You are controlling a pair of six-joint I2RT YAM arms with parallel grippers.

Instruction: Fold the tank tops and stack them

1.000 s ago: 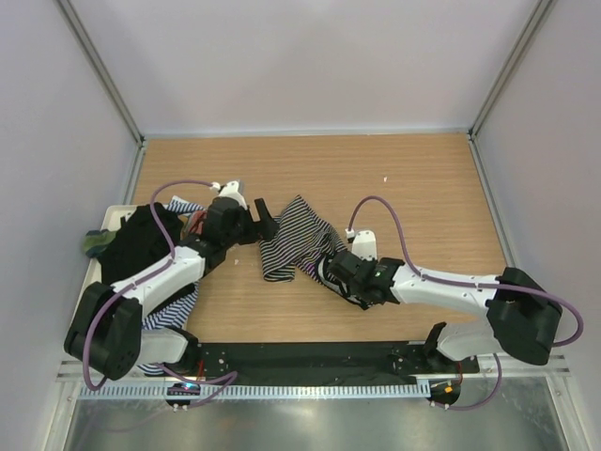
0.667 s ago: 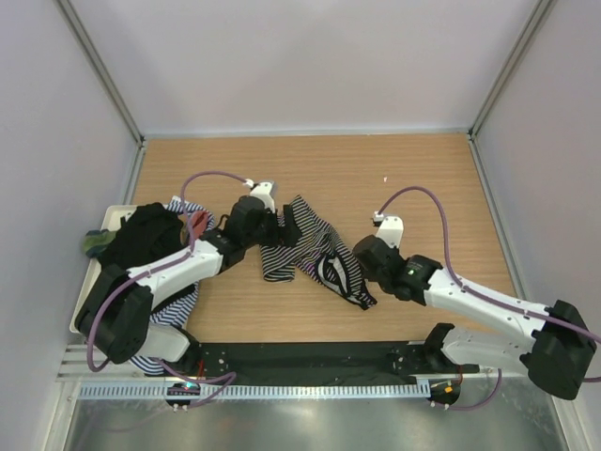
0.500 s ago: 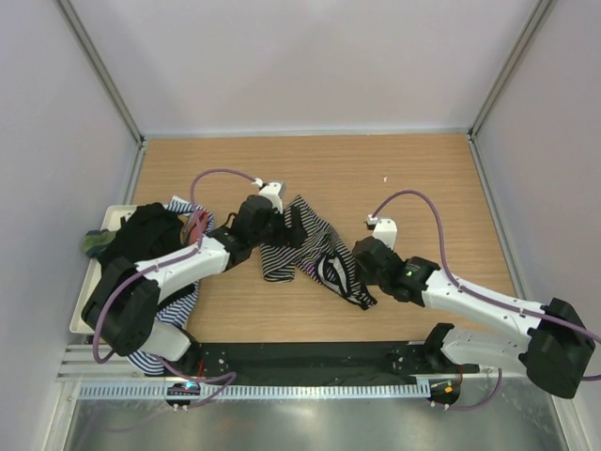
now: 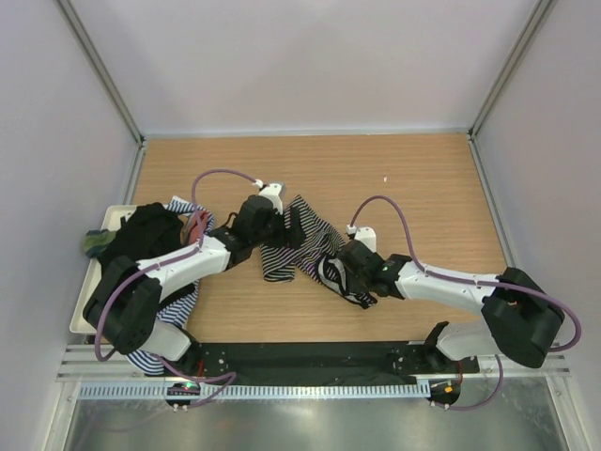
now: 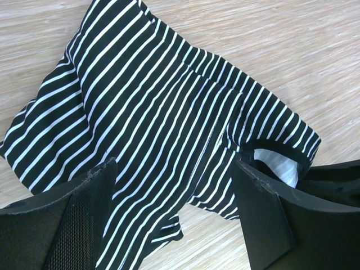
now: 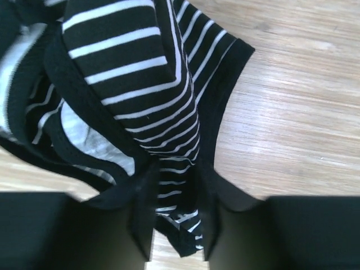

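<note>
Two grippers, one tray (image 4: pixel 84 287) and four tops were counted. The striped top (image 4: pixel 300 240), fine black-and-white with black trim, is crumpled on the table right of the tray. A black top (image 4: pixel 141 240), green top (image 4: pixel 94 242) and blue-striped top (image 4: pixel 174 310) are heaped on the tray. The left gripper (image 5: pixel 174 174) is spread above the striped top. The right gripper (image 6: pixel 174 225) is closing on its trimmed edge.

One black-and-white striped tank top (image 4: pixel 299 241) on the desk (image 4: pixel 423 178); one white tray (image 4: pixel 83 305). Its heap seems to hold three more, though folds hide much: one black top (image 4: pixel 141 240), one green top (image 4: pixel 94 244), one blue-and-white striped top (image 4: pixel 171 315).
</note>
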